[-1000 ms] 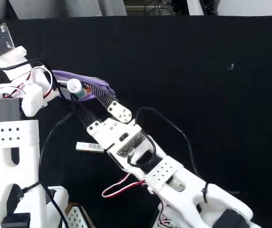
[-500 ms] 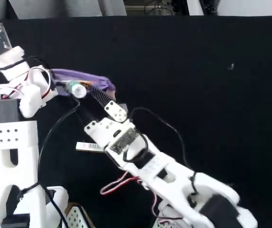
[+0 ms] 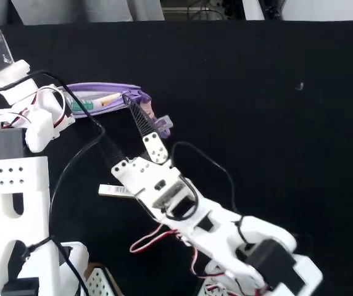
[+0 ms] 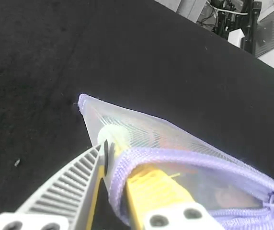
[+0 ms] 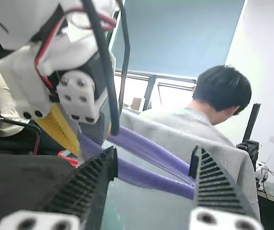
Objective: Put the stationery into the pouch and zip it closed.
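**Black table with a few small things on it**

A table (image 3: 257, 123) covered in plain black cloth, seen from above. A short white strip (image 3: 116, 190) with dark print lies flat on the cloth at about 8 o'clock from the middle. A tiny pale speck (image 3: 299, 86) sits alone at about 2 o'clock, well apart from the strip. A purple mesh pouch (image 3: 105, 98) is at about 10 o'clock; the left gripper holds it up, but it is not clear whether its far corner touches the cloth.
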Robot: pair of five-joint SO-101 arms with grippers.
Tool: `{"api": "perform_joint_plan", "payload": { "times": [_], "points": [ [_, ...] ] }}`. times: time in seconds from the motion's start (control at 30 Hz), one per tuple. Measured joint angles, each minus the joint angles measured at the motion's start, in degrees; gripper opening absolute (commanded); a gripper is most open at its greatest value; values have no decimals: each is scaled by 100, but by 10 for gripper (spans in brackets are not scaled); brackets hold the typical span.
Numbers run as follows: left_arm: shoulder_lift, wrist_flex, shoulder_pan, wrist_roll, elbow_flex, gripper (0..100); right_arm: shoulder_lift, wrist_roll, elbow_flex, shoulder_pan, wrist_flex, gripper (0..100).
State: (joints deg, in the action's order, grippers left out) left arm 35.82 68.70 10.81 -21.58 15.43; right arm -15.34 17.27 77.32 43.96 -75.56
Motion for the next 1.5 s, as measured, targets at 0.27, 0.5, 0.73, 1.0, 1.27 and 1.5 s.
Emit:
{"api": "perform_joint_plan", "payload": {
  "times": [0.27, 0.5, 0.73, 1.0, 1.27, 1.5],
  "points": [
    [0, -35, 176, -53, 0, 28, -1714, -26, -53, -97, 2321, 233],
    [0, -185, 642, -53, 0, 28, -3622, -1556, -1565, -774, 6514, 233],
    [0, -246, 870, -1143, 62, 28, -4141, -2084, -2576, -1002, 9134, 233],
    [0, -273, 905, -1284, 97, 28, -4141, -1600, -2611, -1178, 11015, 233],
    [0, -273, 1257, -1266, 26, 28, -4141, -1011, -2084, -290, 11710, 233],
    [0, -273, 1793, -1257, 26, 28, -4141, -545, -1371, 624, 11657, 233]
  ]
}}
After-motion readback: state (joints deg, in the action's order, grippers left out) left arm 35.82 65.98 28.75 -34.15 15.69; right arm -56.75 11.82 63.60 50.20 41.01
